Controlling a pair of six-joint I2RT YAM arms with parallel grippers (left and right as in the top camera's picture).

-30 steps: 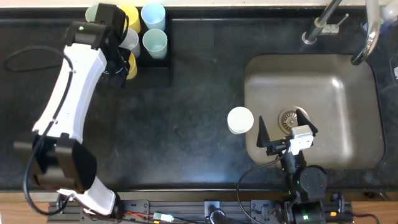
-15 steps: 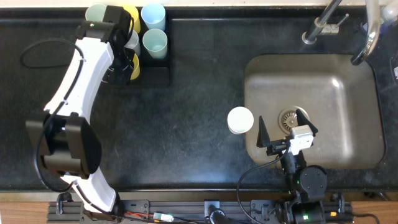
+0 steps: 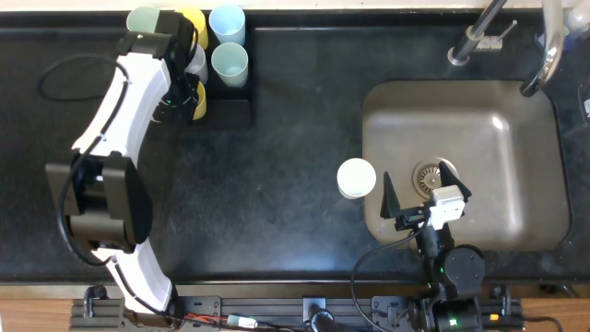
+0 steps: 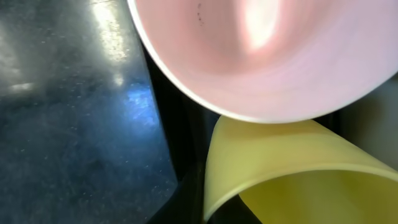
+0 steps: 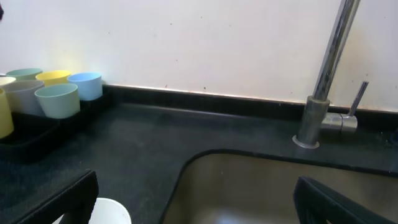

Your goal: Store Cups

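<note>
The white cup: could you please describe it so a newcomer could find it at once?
Find the sink at the right of the counter. The white cup sits just off its left rim. It sits alone; the other cups are all grouped in the black tray.

Pinkish cup point(image 4: 267, 56) blurred and cropped, yellow cup point(image 4: 280, 162) cropped, white cup point(image 5: 113, 213) cut by the edge

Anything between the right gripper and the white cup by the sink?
Nothing visible. The white cup stands on bare counter at the sink edge, right beside the open right gripper.
</note>
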